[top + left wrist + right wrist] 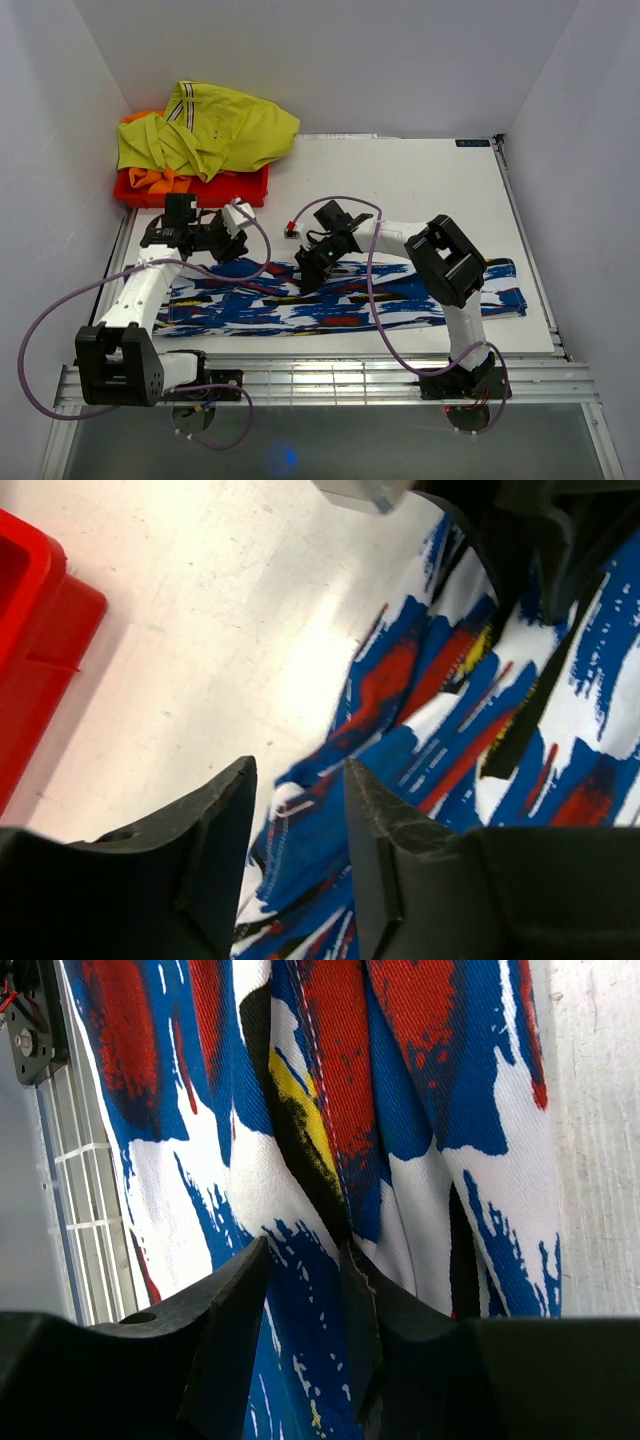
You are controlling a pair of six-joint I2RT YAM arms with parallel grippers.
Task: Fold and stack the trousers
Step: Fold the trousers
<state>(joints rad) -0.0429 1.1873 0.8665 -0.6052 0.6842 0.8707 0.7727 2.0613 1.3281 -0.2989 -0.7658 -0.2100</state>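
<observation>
The trousers (400, 305), royal blue with white, red, black and yellow blotches, lie stretched flat along the table's near edge. My left gripper (230, 252) is above their far left edge. In the left wrist view (300, 780) its jaws are narrowly apart with nothing between them. My right gripper (311, 275) is at the far edge near the middle. In the right wrist view (305, 1260) its jaws close on a fold of the trousers (300, 1290), with creases running toward them.
A red bin (190, 190) stands at the back left, its corner visible in the left wrist view (40, 630). A yellow-green garment with dark stripes (215, 130) and an orange garment (150, 178) lie heaped on it. Metal rails (330, 375) run along the near edge.
</observation>
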